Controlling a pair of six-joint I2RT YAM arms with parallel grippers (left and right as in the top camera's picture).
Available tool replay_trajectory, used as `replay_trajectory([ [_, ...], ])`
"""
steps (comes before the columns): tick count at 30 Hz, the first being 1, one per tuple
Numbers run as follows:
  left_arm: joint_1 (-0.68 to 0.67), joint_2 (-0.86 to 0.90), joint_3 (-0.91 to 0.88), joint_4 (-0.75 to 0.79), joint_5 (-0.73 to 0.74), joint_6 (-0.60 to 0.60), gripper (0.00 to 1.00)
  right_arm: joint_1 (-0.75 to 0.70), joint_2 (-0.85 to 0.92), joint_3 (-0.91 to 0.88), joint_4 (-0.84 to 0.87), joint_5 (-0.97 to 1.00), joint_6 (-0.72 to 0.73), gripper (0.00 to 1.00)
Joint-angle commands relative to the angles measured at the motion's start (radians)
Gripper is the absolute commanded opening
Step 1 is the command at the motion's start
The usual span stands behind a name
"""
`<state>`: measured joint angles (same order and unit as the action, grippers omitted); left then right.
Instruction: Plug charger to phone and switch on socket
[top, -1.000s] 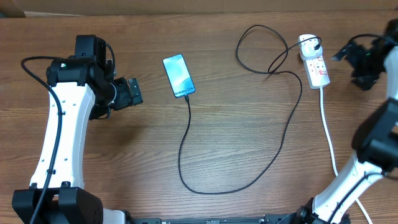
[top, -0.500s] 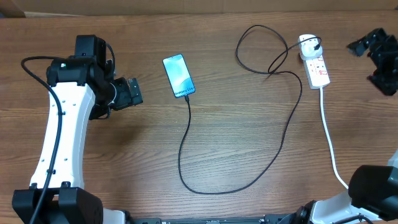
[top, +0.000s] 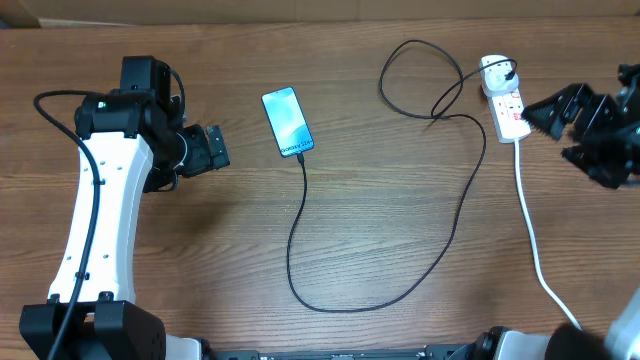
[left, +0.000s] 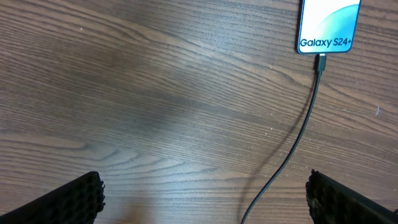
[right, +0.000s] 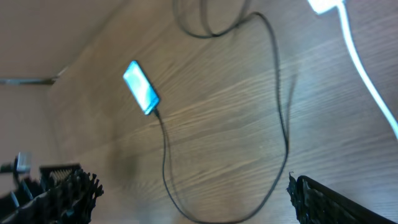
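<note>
The phone (top: 287, 122) lies screen-up on the wooden table, its screen lit blue-teal. It also shows in the left wrist view (left: 328, 25) and the right wrist view (right: 141, 87). The charger, a thin black cable (top: 300, 240), has its plug tip in the phone's lower end (left: 320, 62). It loops across the table to a white adapter (top: 497, 68) seated in the socket (top: 510, 108). My left gripper (top: 215, 150) is open and empty, left of the phone. My right gripper (top: 562, 128) is open and empty, just right of the socket.
The socket's thick white cord (top: 530, 220) runs from the strip toward the table's front right and shows in the right wrist view (right: 367, 74). The black cable makes a wide loop (top: 330, 305) near the front middle and a smaller loop (top: 400, 80) at the back.
My right arm swung out toward the right edge, then came back higher to sit beside the socket. The left arm, phone and cable have not moved.
</note>
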<state>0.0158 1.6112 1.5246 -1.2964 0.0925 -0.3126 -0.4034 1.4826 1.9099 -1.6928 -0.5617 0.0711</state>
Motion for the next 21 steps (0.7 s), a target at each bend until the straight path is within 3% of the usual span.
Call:
replay_trajectory([
  [1,0.006,-0.001,-0.008,0.001,-0.007,-0.009,1.00,0.047,-0.120,-0.066,-0.001,-0.017,-0.035,1.00],
  [15,0.006,-0.001,-0.008,0.001,-0.007,-0.009,1.00,0.270,-0.460,-0.340,-0.001,-0.027,-0.060,1.00],
  [21,0.006,-0.001,-0.008,0.001,-0.007,-0.009,1.00,0.410,-0.531,-0.392,-0.001,-0.162,-0.132,1.00],
])
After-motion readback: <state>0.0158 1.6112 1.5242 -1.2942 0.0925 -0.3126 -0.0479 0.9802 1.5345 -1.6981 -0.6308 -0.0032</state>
